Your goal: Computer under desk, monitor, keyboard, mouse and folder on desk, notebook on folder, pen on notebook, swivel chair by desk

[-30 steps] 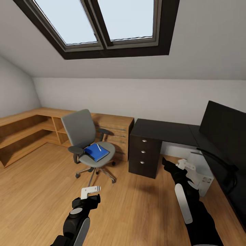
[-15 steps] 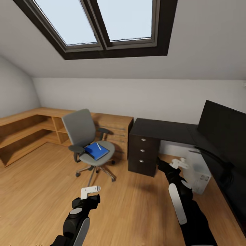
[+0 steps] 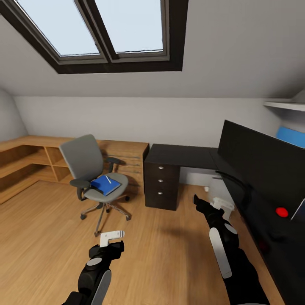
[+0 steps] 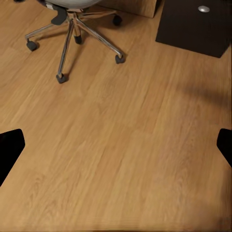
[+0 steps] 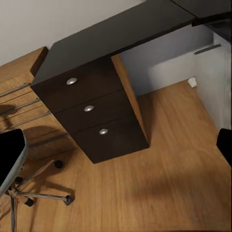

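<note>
head view has the swivel chair (image 3: pixel 95 178) well left of the counter (image 3: pixel 182 157), blue folder (image 3: pixel 103 184) and pen (image 3: pixel 108 179) on its seat. monitor (image 3: pixel 262 163) sits on the counter. left gripper (image 3: pixel 111 234) and right gripper (image 3: pixel 221 203) carry nothing; fingers released, i judge. approach step; next, reach the folder.

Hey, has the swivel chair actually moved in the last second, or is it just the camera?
No. The swivel chair keeps its place beside the wooden shelving and the desk's drawer unit; all three slid left together in the head view, so the camera turned.
</note>
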Tool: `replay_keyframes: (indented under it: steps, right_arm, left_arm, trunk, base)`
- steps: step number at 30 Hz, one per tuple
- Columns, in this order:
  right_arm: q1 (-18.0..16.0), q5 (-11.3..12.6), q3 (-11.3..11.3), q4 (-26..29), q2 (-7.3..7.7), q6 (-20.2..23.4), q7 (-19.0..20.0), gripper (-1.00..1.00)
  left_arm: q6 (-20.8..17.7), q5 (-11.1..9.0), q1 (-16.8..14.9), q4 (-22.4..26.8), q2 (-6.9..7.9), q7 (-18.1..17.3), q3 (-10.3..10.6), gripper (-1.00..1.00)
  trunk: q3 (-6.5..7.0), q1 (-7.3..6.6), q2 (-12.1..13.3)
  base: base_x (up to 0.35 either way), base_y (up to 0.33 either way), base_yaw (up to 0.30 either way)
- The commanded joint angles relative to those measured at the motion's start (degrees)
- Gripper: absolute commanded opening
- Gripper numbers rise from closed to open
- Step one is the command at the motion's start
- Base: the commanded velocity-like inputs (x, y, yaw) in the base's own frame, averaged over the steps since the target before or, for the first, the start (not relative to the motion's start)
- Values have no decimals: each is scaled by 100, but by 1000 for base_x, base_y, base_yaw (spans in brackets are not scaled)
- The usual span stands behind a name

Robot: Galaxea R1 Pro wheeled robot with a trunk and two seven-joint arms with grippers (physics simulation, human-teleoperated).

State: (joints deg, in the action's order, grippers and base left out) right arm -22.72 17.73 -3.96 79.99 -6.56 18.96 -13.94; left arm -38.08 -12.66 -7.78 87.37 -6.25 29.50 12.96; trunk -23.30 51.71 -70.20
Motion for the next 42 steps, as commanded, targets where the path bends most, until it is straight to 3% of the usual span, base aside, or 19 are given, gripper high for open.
replay_keyframes:
  steps: [1,16,26,42]
  right_arm:
    - [-5,55,-1,8,-3,21,-29,100]
    - [-5,20,40,-408,-3,26,-36,100]
    - [-5,-125,52,-421,-11,22,-21,100]
    - [-5,-139,53,-437,-12,21,-21,100]
  left_arm:
    - [-10,-61,-4,8,1,56,6,100]
    - [-11,-61,-4,7,2,56,5,100]
    - [-11,-61,-4,8,3,56,5,100]
    - [-15,-57,-4,0,9,56,5,100]
  trunk:
    - [-7,-1,-5]
    - [-15,-1,-5]
    - [-21,-1,-5]
    - [-21,-1,-5]
  base:
    - [-158,0,-265]
    - [-124,0,-241]
    - [-85,0,-33]
    - [-25,-20,-1]
